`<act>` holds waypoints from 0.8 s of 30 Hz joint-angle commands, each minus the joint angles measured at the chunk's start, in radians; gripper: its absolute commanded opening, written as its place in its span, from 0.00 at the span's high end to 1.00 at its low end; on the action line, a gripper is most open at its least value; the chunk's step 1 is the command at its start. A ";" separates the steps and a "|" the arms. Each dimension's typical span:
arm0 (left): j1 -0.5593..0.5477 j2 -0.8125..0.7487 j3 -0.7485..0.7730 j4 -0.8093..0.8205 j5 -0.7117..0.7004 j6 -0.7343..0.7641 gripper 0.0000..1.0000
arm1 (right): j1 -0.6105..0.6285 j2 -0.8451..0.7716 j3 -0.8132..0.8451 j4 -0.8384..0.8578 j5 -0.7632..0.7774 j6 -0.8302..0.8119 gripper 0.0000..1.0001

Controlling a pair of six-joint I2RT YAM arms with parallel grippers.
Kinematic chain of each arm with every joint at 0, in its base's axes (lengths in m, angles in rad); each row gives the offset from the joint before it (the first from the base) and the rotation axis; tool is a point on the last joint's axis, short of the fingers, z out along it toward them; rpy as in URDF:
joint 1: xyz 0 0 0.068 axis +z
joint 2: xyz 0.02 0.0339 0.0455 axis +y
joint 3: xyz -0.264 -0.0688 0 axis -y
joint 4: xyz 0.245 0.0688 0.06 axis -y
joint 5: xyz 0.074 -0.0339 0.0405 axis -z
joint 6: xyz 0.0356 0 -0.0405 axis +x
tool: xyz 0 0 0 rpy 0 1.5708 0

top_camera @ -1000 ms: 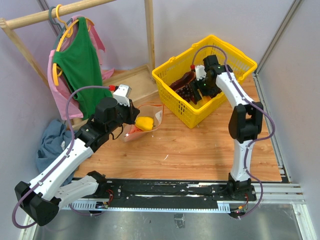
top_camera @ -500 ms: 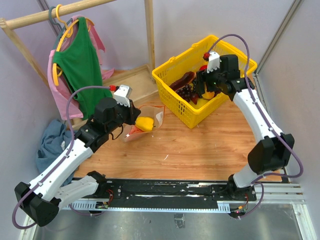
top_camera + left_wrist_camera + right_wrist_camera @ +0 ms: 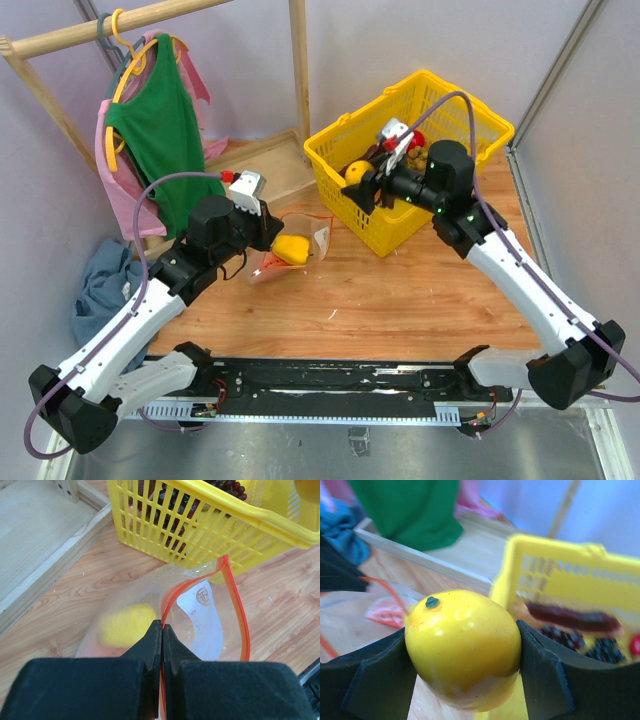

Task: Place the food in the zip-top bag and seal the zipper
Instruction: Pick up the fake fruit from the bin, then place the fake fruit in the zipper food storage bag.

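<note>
The clear zip-top bag lies on the table left of the basket, and a yellow food shows through it. My left gripper is shut on the red-orange zipper, holding the bag's mouth open. A round yellow toy fruit with a green stem dot sits clamped in my right gripper. In the top view that gripper hangs over the basket's left corner, to the right of the bag. Dark purple grapes lie in the basket.
The yellow plastic basket stands at the back right, with a dark red piece inside it. A wooden rack with a green shirt stands at the back left. A blue cloth lies on the left.
My right gripper has come up out of the basket holding the yellow fruit and swung left to the basket's left corner. The left arm and the bag have stayed put.
</note>
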 commanded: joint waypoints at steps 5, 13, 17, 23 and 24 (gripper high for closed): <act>0.012 -0.025 -0.010 0.042 0.048 0.013 1.00 | 0.223 -0.011 -0.176 0.438 -0.109 -0.033 0.80; 0.013 -0.023 -0.013 0.046 0.068 0.011 1.00 | 0.310 0.095 -0.214 0.547 -0.148 -0.035 0.81; 0.013 -0.022 -0.013 0.048 0.074 0.009 1.00 | 0.311 0.144 -0.258 0.614 -0.109 -0.024 0.81; 0.013 -0.023 -0.013 0.050 0.081 0.010 1.00 | 0.309 0.211 -0.293 0.633 -0.079 -0.099 0.73; 0.013 -0.025 -0.013 0.049 0.081 0.009 1.00 | 0.309 0.216 -0.293 0.625 -0.070 -0.112 0.72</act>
